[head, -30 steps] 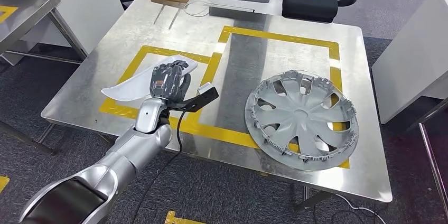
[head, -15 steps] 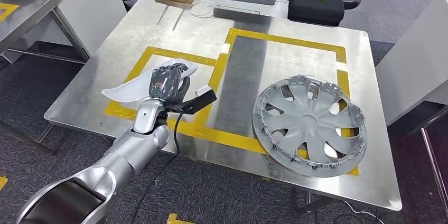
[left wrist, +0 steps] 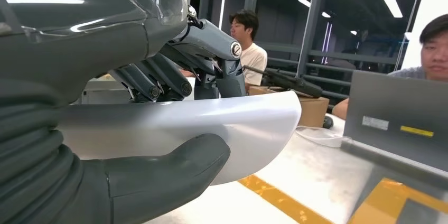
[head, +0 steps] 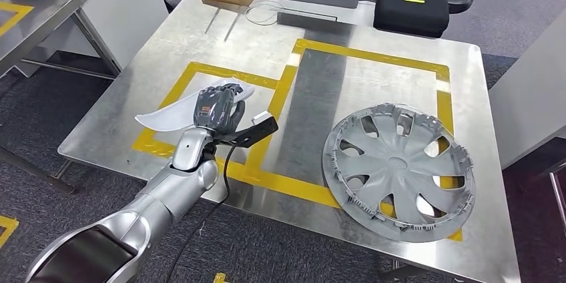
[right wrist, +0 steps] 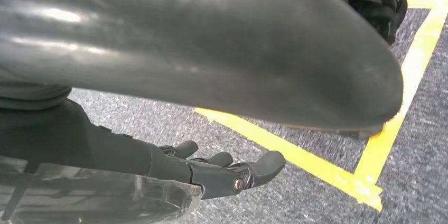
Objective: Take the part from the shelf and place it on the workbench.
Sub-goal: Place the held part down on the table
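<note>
Left hand [head: 215,107] grips a curved white part [head: 175,108], fingers over its top and thumb [left wrist: 174,168] beneath, above the smaller yellow-taped square on the metal counter [head: 167,36]. Right hand [right wrist: 222,174] hangs over grey floor, fingers loosely apart, holding nothing. A silver hubcap [head: 398,169] lies on the counter to the right.

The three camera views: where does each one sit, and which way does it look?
Head view: high on the body, looking down at the workbench and wheel cover; the left arm shows.
Left wrist view: behind the left hand, looking across the table toward people.
Right wrist view: at the hanging right hand, looking at carpet.
Head and left wrist views share the white part, which the left hand holds.
</note>
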You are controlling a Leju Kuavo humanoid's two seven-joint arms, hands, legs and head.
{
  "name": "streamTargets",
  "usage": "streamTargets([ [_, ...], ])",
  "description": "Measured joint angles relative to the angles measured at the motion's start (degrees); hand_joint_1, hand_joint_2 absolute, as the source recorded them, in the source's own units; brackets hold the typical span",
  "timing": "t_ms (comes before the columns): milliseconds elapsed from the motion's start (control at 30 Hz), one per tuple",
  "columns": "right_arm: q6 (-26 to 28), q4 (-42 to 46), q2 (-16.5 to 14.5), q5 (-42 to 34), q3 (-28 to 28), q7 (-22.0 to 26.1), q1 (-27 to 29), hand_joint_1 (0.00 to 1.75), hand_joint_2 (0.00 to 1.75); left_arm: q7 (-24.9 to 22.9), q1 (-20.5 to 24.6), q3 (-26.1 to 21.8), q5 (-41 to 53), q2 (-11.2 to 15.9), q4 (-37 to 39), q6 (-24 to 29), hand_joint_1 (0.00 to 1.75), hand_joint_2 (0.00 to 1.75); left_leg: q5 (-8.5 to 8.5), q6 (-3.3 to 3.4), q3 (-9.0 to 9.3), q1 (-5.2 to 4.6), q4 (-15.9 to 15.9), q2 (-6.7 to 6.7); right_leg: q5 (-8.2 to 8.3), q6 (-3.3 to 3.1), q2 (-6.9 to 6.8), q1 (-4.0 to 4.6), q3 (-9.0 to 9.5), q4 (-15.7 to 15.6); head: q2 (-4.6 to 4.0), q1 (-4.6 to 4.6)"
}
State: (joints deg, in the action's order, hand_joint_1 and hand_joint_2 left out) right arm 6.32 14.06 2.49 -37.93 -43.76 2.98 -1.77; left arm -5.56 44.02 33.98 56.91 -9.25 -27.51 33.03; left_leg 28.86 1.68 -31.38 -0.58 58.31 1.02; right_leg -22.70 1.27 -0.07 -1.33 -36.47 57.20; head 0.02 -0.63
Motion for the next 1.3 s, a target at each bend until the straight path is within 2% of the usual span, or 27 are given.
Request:
streamTargets([
  [33,0.0,0.0,0.0,0.0,0.0,0.0,0.0,0.00,0.00,0.0,0.1,0.0,-0.1,0.0,0.0,0.0,1.75,1.75,1.24,-0.41,-1.04,0.17,2.3,-0.11,-0.15,-0.36,0.01,-0.17,0.29,-0.1,0.00,-0.06],
  [100,0.0,0.0,0.0,-0.1,0.0,0.1,-0.1,0.00,0.00,-0.2,0.2,0.0,-0.3,0.1,0.2,-0.2,1.75,1.75,4.44,-1.12,-5.26,0.57,10.3,-0.30,-0.42,-0.84,0.02,-0.15,0.66,-0.1,0.00,-0.22],
  [133,-0.1,0.0,0.0,-0.1,0.0,0.1,-0.1,0.00,0.00,-0.3,0.1,0.0,-0.5,0.1,0.4,-0.3,1.75,1.75,5.49,-1.32,-7.56,0.73,14.1,-0.34,-0.48,-0.91,0.02,-0.12,0.73,-0.1,0.00,-0.21],
  [167,-0.2,0.0,0.0,-0.1,0.0,0.1,-0.1,0.00,0.00,-0.3,0.1,0.0,-0.7,0.2,0.5,-0.5,1.75,1.75,5.47,-1.38,-9.17,0.84,16.1,-0.39,-0.52,-0.95,0.04,-0.08,0.77,-0.1,0.00,-0.22],
  [200,-0.3,0.0,0.0,-0.1,0.0,0.1,-0.1,0.00,0.00,-0.4,0.0,0.0,-0.9,0.2,0.6,-0.6,1.75,1.75,4.31,-1.31,-9.66,0.90,15.8,-0.45,-0.55,-0.97,0.07,-0.05,0.83,0.0,0.00,-0.22],
  [233,-0.4,0.0,0.0,-0.1,0.0,0.1,-0.1,0.00,0.00,-0.5,0.0,0.0,-1.1,0.3,0.6,-0.7,1.75,1.75,2.20,-1.10,-8.89,0.90,13.1,-0.52,-0.57,-0.97,0.12,0.01,0.93,-0.1,0.00,-0.23],
  [300,-0.6,0.0,0.0,-0.2,0.0,0.1,-0.2,0.00,0.00,-0.5,0.2,-0.1,-1.5,0.3,0.6,-1.0,1.75,1.75,-2.18,-0.28,-5.39,0.73,4.7,-0.68,-0.63,-0.89,0.19,0.22,1.14,-0.1,0.00,-0.19],
  [333,-0.6,0.0,0.0,-0.2,0.0,0.1,-0.2,0.00,0.00,-0.5,0.4,-0.1,-1.6,0.3,0.6,-1.2,1.75,1.75,-3.34,0.13,-3.98,0.54,1.5,-0.76,-0.67,-0.77,0.20,0.35,1.15,-0.1,0.00,-0.19],
  [367,-0.7,0.0,-0.1,-0.3,0.0,0.0,-0.3,0.00,0.00,-0.5,0.5,-0.1,-1.9,0.3,0.6,-1.5,1.75,1.75,-3.72,0.48,-3.19,0.33,-0.2,-0.82,-0.69,-0.58,0.19,0.42,1.13,-0.1,0.00,-0.16],
  [433,-0.8,0.0,-0.1,-0.4,0.0,0.0,-0.3,0.00,0.00,-0.7,0.6,-0.1,-2.2,0.3,0.6,-1.8,0.87,1.75,-3.64,0.99,-2.97,0.02,-0.9,-0.87,-0.63,0.03,0.14,0.46,1.15,-0.3,0.00,-0.19],
  [500,-0.8,0.0,-0.2,-0.6,0.0,0.0,-0.3,0.00,0.00,-0.9,0.7,-0.1,-2.4,0.3,0.6,-1.8,0.00,1.75,-4.33,1.52,-2.21,0.28,-1.9,-0.86,-1.03,0.47,0.06,0.40,0.78,0.3,0.00,-0.14],
  [533,-0.8,0.0,-0.1,-0.7,-0.1,-0.1,-0.3,0.00,0.00,-0.9,0.8,-0.1,-2.5,0.2,0.6,-1.7,0.00,1.75,-4.74,1.76,-1.84,0.43,-2.5,-0.85,-1.90,0.44,0.04,0.42,0.01,1.9,0.00,-0.09],
  [600,-0.8,0.0,-0.1,-0.8,-0.1,-0.1,-0.3,0.00,0.00,-0.9,0.8,-0.1,-3.0,0.0,0.6,-1.4,0.00,0.87,-5.13,2.02,-1.58,0.48,-2.8,-0.84,-4.97,0.04,0.05,0.35,-3.28,8.8,0.00,-0.01],
  [667,-0.8,0.0,-0.1,-1.0,-0.1,-0.2,-0.2,0.00,0.00,-0.9,0.6,-0.2,-3.8,0.0,0.7,-1.3,0.00,0.00,-5.13,2.03,-1.63,0.39,-2.8,-0.81,-7.07,0.18,0.04,0.20,-6.64,15.7,0.00,0.03],
  [700,-0.8,0.0,-0.1,-1.1,-0.1,-0.2,-0.1,0.00,0.00,-0.9,0.4,-0.2,-4.2,0.0,0.8,-1.4,0.00,0.00,-5.09,1.97,-1.64,0.40,-2.7,-0.77,-6.91,0.62,0.04,0.08,-7.05,16.3,0.00,0.03],
  [733,-0.8,0.0,0.0,-1.1,-0.1,-0.2,-0.1,0.00,0.00,-0.9,0.4,-0.3,-4.6,0.0,0.9,-1.4,0.00,0.00,-4.98,1.83,-1.64,0.46,-2.6,-0.70,-5.85,1.25,0.03,-0.11,-6.19,14.4,0.00,0.04],
  [800,-0.8,0.0,0.1,-1.3,-0.2,-0.2,-0.1,0.00,0.00,-0.9,0.3,-0.5,-5.0,0.0,0.9,-1.4,0.00,0.00,-4.51,1.26,-1.73,0.53,-2.0,-0.57,-2.90,2.33,0.01,-0.51,-2.18,6.3,0.00,0.07],
  [833,-0.8,0.0,0.1,-1.3,-0.2,-0.2,-0.1,0.00,0.00,-0.8,0.4,-0.6,-5.2,0.1,0.9,-1.4,0.00,0.00,-4.18,0.89,-1.89,0.45,-1.5,-0.52,-1.86,2.40,0.06,-0.60,-0.39,2.9,0.00,0.11],
  [900,-0.9,0.0,0.1,-1.5,-0.5,-0.1,-0.1,0.00,0.00,-0.2,0.4,-0.6,-5.7,0.2,0.9,-1.0,0.00,0.00,-3.73,0.31,-2.20,0.25,-0.9,-0.50,-1.38,1.65,0.20,-0.48,0.94,0.6,0.00,0.06],
  [967,-1.0,0.0,0.1,-1.7,-0.7,0.0,-0.1,0.00,0.00,0.6,0.4,-0.7,-6.3,0.4,1.0,-0.3,0.00,0.00,-3.55,-0.06,-2.33,0.42,-0.8,-0.51,-1.29,0.83,0.29,-0.39,0.95,0.7,0.00,-0.04],
  [1033,-1.1,0.0,0.1,-1.8,-0.9,0.1,0.0,0.00,0.00,1.6,0.4,-0.8,-7.0,0.7,1.0,0.6,0.00,0.00,-2.26,-0.64,-3.14,0.73,1.0,-0.61,-1.26,0.19,0.32,-0.56,1.08,0.5,0.00,-0.09],
  [1067,-1.1,0.0,0.1,-1.9,-0.9,0.1,0.0,0.00,0.00,2.1,0.3,-0.9,-7.3,0.8,1.0,0.9,0.00,0.00,-0.81,-0.99,-4.30,0.86,3.5,-0.66,-1.26,-0.11,0.32,-0.69,1.15,0.5,0.00,-0.13],
  [1133,-1.2,0.0,0.1,-2.0,-1.0,0.1,0.0,0.00,0.00,3.5,0.0,-1.2,-8.7,1.1,1.0,1.3,0.00,0.00,2.73,-1.48,-7.99,1.00,11.3,-0.71,-1.29,-0.47,0.31,-0.57,1.18,0.5,0.00,-0.17],
  [1167,-1.3,0.0,0.1,-2.1,-1.1,0.1,0.0,0.00,0.00,4.6,-0.3,-1.4,-9.9,1.2,1.0,1.3,0.00,0.00,3.77,-1.57,-9.66,1.05,14.6,-0.72,-1.30,-0.52,0.31,-0.50,1.18,0.5,0.00,-0.17],
  [1200,-1.4,-0.1,0.1,-2.2,-1.2,0.0,0.0,0.00,0.00,6.2,-0.6,-1.7,-11.5,1.3,0.9,1.1,0.00,0.00,3.87,-1.52,-10.57,1.07,16.1,-0.71,-1.31,-0.53,0.33,-0.40,1.20,0.5,0.00,-0.17],
  [1233,-1.5,-0.1,0.1,-2.3,-1.3,0.0,0.0,0.00,0.00,8.0,-1.0,-2.0,-13.5,1.3,0.7,0.7,0.00,0.00,2.92,-1.32,-10.39,1.08,15.5,-0.71,-1.32,-0.54,0.37,-0.29,1.22,0.5,0.00,-0.18],
  [1300,-1.6,-0.1,0.0,-2.7,-1.5,-0.1,0.0,0.00,0.00,12.2,-1.6,-2.8,-18.7,1.3,-0.3,-1.1,0.00,0.00,-0.88,-0.36,-6.91,0.92,8.1,-0.71,-1.32,-0.54,0.44,-0.02,1.33,0.5,0.00,-0.17],
])
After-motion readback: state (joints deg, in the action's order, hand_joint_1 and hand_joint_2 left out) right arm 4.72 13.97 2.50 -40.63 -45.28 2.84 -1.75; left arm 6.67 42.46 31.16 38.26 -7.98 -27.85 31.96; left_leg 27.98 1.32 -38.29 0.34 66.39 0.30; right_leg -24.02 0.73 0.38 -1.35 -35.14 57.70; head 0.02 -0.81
